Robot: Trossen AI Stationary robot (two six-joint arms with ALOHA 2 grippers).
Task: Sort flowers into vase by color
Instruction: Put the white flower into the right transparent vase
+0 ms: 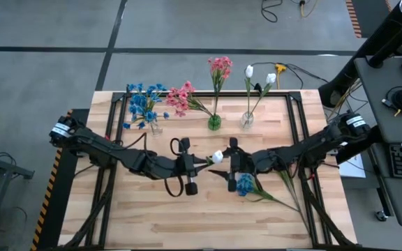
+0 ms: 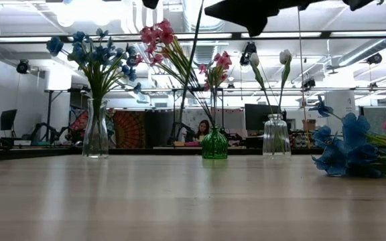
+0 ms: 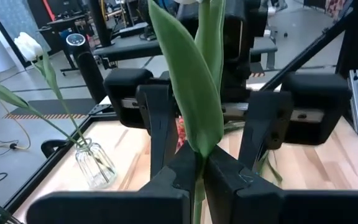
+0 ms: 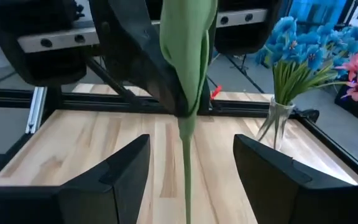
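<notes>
Both arms meet mid-table, face to face. The left gripper [image 1: 202,162] is clamped tight on a white tulip's [image 1: 217,157] stem; in its wrist view the fingers [image 3: 182,177] pinch together right at the base of the long green leaf [image 3: 191,93]. The bud sits between the two grippers, lifted off the wood. The right gripper [image 4: 188,155] faces it with fingers [image 4: 114,165] spread apart, the stem [image 4: 186,168] hanging in the gap between them and touching neither.

At the back edge stand three vases: a clear one [image 1: 155,127] with blue flowers [image 1: 144,104], a green one [image 1: 214,123] with pink flowers [image 1: 220,70], and a clear one [image 1: 247,120] with two white tulips [image 1: 259,75]. A pink sprig [image 1: 180,99] leans between the blue and green vases. A blue sprig [image 1: 245,184] lies on the table [image 1: 117,223] just beside the right gripper, stem trailing toward the front right
</notes>
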